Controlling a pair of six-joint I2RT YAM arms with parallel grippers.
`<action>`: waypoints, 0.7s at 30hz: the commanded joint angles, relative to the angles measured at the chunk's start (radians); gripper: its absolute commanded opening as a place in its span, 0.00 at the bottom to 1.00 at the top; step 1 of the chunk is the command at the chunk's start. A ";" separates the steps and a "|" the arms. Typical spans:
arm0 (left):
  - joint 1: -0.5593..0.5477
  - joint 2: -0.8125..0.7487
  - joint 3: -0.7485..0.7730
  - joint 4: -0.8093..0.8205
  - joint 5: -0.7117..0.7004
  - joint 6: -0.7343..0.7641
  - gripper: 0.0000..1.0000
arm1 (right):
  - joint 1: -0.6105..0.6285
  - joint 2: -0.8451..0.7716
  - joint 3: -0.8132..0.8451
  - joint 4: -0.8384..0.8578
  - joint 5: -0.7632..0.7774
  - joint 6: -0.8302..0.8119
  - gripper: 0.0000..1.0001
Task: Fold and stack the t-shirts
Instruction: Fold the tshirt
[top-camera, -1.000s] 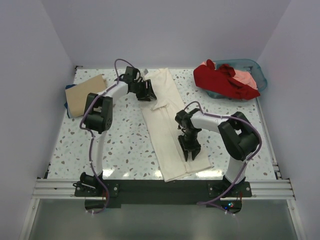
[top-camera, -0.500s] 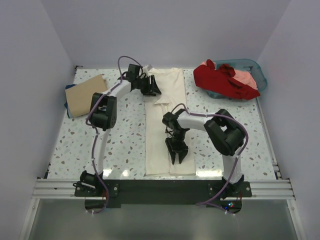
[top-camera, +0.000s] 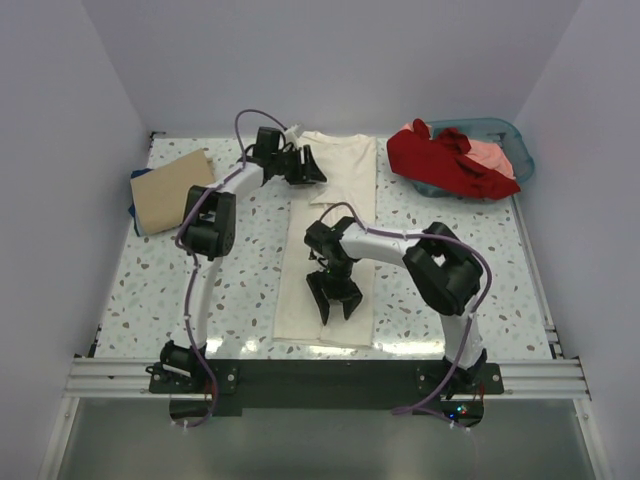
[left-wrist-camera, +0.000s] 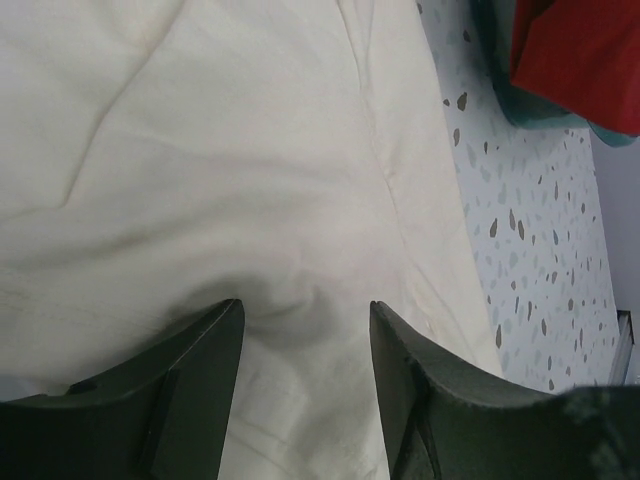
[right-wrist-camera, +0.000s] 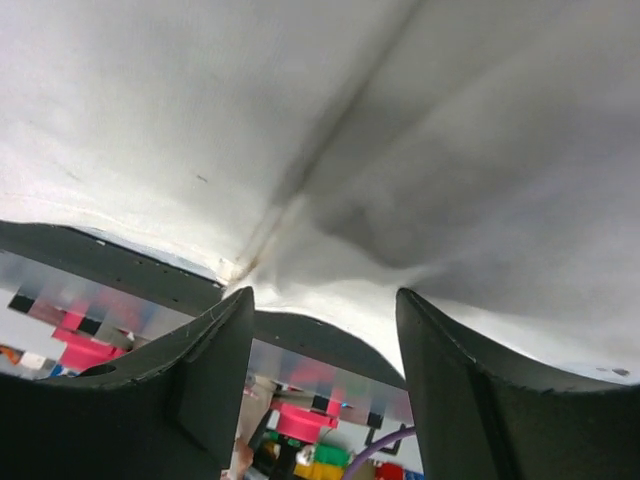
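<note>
The big cream t-shirt (top-camera: 345, 185) lies in a long strip down the middle of the speckled desk (top-camera: 240, 290). It runs from the far edge to the near edge.

The left fingers (top-camera: 308, 168) are at the far end of the strip, on its left side. They are spread apart and released, not pinching anything. From the left wrist, the fingers (left-wrist-camera: 215, 330) press down on the cream t-shirt (left-wrist-camera: 250, 150), and the cloth dips a little in the gap between them. Past the fingers, to the right, a bit of the desk (left-wrist-camera: 520, 230) shows.

The right fingers (top-camera: 335, 298) are near the close end of the strip, on top of the cloth. They are also spread apart and released. From the right wrist, the fingers (right-wrist-camera: 215, 340) have the cream t-shirt (right-wrist-camera: 400, 120) just ahead of them, with a seam running across it.

Far off to the left of the left fingers sits a folded tan t-shirt (top-camera: 170, 190). A dark blue one (top-camera: 133, 210) peeks out under it.

Off to the right of the left fingers is a teal basket (top-camera: 515, 135). A red t-shirt (top-camera: 445, 160) is heaped on it, touching a pink one (top-camera: 490, 155). The left wrist view also shows the red t-shirt (left-wrist-camera: 570, 50) and the basket's edge (left-wrist-camera: 500, 85).
</note>
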 joint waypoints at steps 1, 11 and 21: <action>0.007 -0.134 -0.024 0.098 -0.011 -0.039 0.58 | -0.003 -0.134 -0.045 -0.024 0.110 -0.018 0.63; 0.007 -0.563 -0.375 0.009 -0.163 0.065 0.59 | -0.005 -0.332 -0.317 -0.011 0.132 0.023 0.59; -0.001 -0.925 -0.900 -0.178 -0.272 0.134 0.59 | -0.005 -0.292 -0.375 0.070 0.115 0.041 0.46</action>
